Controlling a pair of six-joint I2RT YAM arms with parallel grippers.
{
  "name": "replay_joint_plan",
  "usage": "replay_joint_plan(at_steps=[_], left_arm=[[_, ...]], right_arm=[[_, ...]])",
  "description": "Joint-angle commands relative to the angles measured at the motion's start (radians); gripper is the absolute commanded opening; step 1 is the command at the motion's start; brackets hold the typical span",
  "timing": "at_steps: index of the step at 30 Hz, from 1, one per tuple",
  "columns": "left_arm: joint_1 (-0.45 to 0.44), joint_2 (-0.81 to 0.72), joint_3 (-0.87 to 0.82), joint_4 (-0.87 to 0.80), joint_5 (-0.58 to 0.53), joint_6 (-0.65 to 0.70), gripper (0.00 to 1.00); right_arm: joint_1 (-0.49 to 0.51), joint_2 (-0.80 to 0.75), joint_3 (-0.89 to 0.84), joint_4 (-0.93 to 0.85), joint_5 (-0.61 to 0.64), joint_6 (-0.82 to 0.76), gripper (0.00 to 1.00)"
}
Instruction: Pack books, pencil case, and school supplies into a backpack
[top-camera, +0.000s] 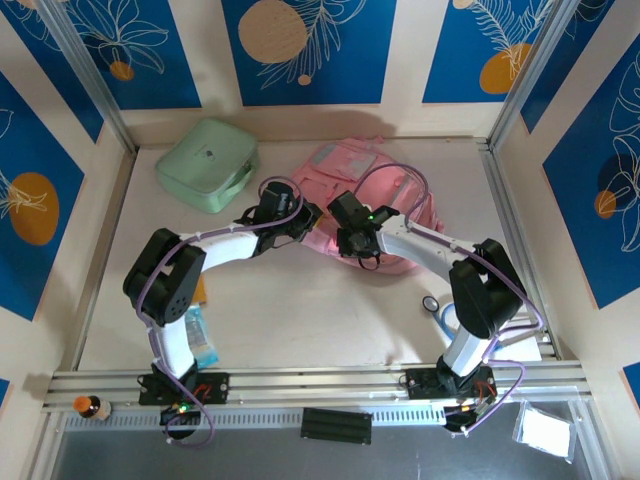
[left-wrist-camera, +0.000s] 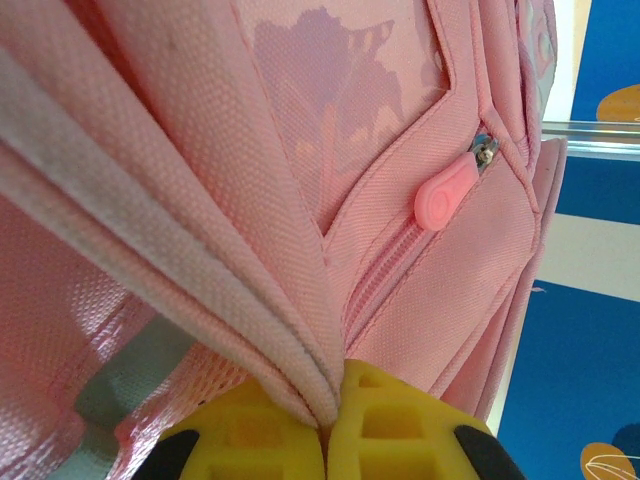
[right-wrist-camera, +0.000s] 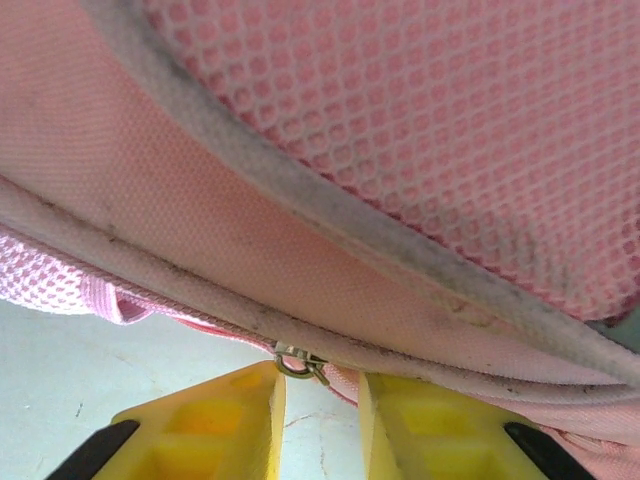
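The pink backpack (top-camera: 385, 195) lies at the back middle of the table. My left gripper (top-camera: 303, 222) is at its left edge. In the left wrist view the yellow fingers (left-wrist-camera: 400, 430) of the left gripper (left-wrist-camera: 330, 425) are shut on a folded pink hem of the backpack (left-wrist-camera: 250, 290), below a pocket with a pink zip puller (left-wrist-camera: 447, 195). My right gripper (top-camera: 356, 240) is at the bag's near edge. It stands open (right-wrist-camera: 320, 395) under the backpack (right-wrist-camera: 300, 250), with a small metal zip slider (right-wrist-camera: 298, 362) at the tip of one finger and bare table in the gap. The pencil case is out of view.
A mint-green square case (top-camera: 207, 163) lies at the back left. A brown flat corner (top-camera: 201, 291) and a light blue packet (top-camera: 199, 336) sit by the left arm's base. A small ring (top-camera: 430, 303) lies near the right arm. Rails run along the table's near edge (top-camera: 320, 380).
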Motion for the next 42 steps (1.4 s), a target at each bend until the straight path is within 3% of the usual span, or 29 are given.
replay_joint_plan(at_steps=[1, 6, 13, 18, 21, 30, 42], left_arm=[[-0.003, 0.003, 0.044, 0.02, 0.072, 0.027, 0.0], [0.003, 0.006, 0.042, 0.015, 0.069, 0.027, 0.0], [0.016, 0.011, 0.044, 0.019, 0.074, 0.024, 0.0], [0.013, 0.022, 0.053, 0.053, 0.105, -0.014, 0.0], [0.003, 0.025, 0.05, 0.082, 0.12, -0.046, 0.0], [-0.007, 0.007, 0.019, 0.125, 0.123, -0.108, 0.0], [-0.009, -0.003, 0.005, 0.141, 0.128, -0.135, 0.0]], right_arm=[[0.008, 0.022, 0.024, 0.051, 0.078, 0.022, 0.24], [0.014, 0.025, 0.021, 0.031, 0.133, 0.018, 0.13], [0.022, 0.004, 0.017, -0.059, 0.191, 0.028, 0.1], [0.03, -0.065, -0.069, 0.118, 0.031, 0.006, 0.16], [0.04, -0.088, -0.107, 0.187, -0.005, 0.066, 0.21], [0.059, -0.125, -0.179, 0.192, 0.108, 0.227, 0.25], [0.033, -0.105, -0.199, 0.395, 0.095, 0.074, 0.29]])
